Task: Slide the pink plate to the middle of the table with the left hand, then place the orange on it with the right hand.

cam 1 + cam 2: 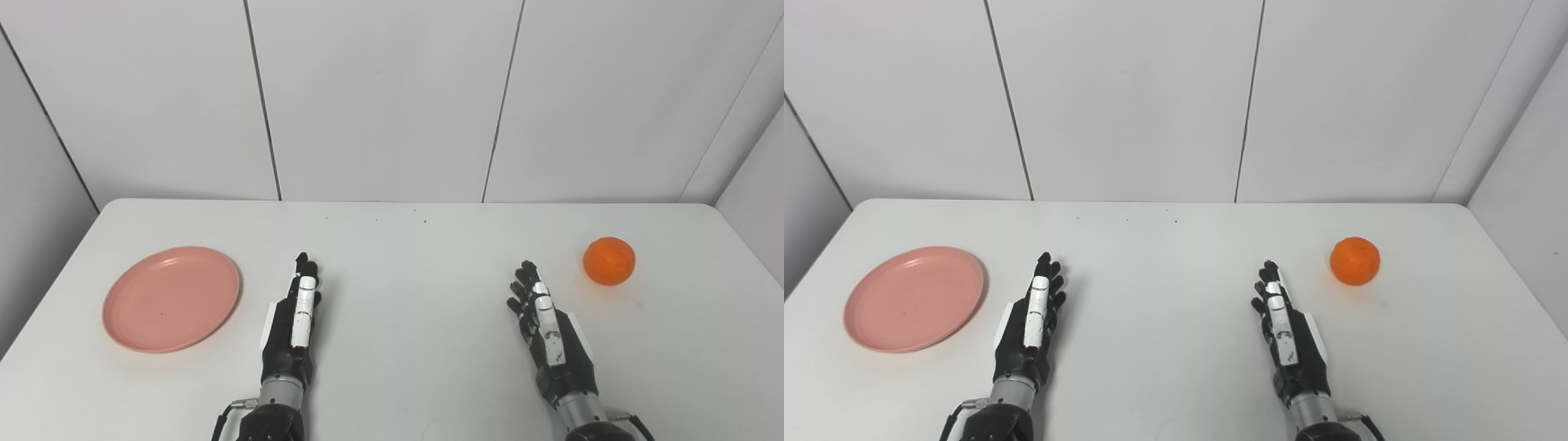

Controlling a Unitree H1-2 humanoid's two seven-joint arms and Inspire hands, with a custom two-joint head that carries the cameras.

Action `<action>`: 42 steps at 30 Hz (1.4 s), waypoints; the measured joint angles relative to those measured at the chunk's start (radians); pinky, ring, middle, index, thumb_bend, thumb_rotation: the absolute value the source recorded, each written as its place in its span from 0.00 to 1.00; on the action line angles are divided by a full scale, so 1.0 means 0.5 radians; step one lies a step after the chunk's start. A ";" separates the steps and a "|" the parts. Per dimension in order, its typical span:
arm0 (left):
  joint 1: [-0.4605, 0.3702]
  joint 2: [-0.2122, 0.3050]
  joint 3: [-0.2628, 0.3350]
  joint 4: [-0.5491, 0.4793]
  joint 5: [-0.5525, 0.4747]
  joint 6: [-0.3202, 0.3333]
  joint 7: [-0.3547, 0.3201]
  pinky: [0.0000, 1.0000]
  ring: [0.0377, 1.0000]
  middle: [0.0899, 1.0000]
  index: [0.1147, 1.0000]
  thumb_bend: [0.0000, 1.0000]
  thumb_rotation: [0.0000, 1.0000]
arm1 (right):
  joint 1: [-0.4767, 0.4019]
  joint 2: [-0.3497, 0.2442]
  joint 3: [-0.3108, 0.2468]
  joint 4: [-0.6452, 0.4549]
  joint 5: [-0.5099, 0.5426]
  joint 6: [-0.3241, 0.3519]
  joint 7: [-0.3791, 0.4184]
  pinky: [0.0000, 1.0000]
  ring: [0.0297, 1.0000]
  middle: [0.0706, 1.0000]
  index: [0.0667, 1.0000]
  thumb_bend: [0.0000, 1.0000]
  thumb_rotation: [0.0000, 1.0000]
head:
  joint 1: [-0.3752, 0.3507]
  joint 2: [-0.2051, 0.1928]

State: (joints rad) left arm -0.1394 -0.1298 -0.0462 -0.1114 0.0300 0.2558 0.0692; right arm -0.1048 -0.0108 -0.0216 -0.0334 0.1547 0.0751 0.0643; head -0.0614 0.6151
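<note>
Nothing's been touched yet as far as I can tell, so I'm at the very first step. Going left to right: the pink plate (pixel 171 299) sits flat on the left side of the white table (pixel 404 257), empty, well off from the middle. Just right of it is my left hand (pixel 294 318), held edge-on with the fingers stretched straight out toward the back wall, lying close together, holding nothing. It looks low over the tabletop, though I can't tell if it's actually resting on it. It's near the plate but not touching.

My plan for the slide: get the left hand around to the plate's far-left rim, or press the fingers down flat inside it, then drag it right, slow and level. The rim is shallow, so I reckon a sideways shove from too high could slip over it or tip the plate.

The middle of the table is bare, between the two hands. My right hand (pixel 551 331) is in much the same pose, fingers extended and a bit more fanned out, gripping nothing, angled slightly left. The orange (pixel 609 261) sits on the table just up and to the right of it, apart from the fingertips. It's round, so I'd guess it'll roll if nudged.
</note>
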 measured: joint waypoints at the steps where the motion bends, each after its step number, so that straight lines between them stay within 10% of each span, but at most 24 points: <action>1: 0.000 0.004 -0.001 -0.001 0.000 0.002 -0.001 1.00 1.00 1.00 1.00 0.70 1.00 | 0.000 0.001 0.000 0.000 0.000 0.001 0.000 1.00 1.00 1.00 1.00 0.69 1.00 | 0.000 0.000; 42: -0.001 0.036 -0.025 -0.003 0.036 0.007 -0.020 1.00 0.99 0.99 1.00 0.73 1.00 | -0.009 0.001 -0.004 -0.030 0.023 0.083 -0.010 1.00 1.00 1.00 0.99 0.69 0.98 | -0.003 0.000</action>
State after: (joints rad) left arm -0.1401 -0.1119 -0.0589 -0.1127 0.0478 0.2593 0.0590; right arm -0.1092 -0.0103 -0.0237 -0.0483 0.1660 0.1164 0.0593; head -0.0629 0.6151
